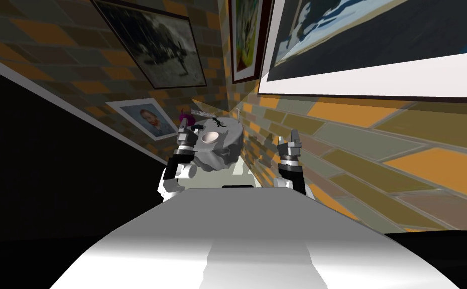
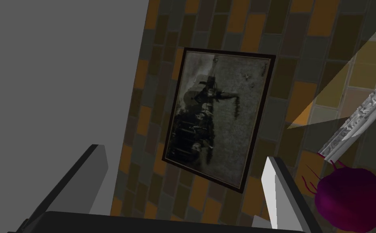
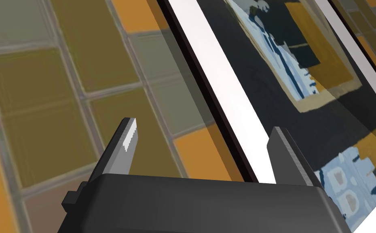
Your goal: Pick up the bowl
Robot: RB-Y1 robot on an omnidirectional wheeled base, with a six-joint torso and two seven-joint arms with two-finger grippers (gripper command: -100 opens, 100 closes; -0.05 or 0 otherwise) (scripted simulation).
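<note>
While the white bowl [image 1: 210, 137] sits on the grey tabletop [image 1: 229, 144], L jaws hang released near its 9 o'clock, R jaws released too, off at 3 o'clock.

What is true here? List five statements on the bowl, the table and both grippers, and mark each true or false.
1. The bowl sits on the grey table. True.
2. The left gripper is shut on the bowl. False: it is open and holds nothing.
3. The right gripper is open. True.
4. The bowl is black. False: it is whitish.
5. A purple thing lies near the left gripper. True.
</note>
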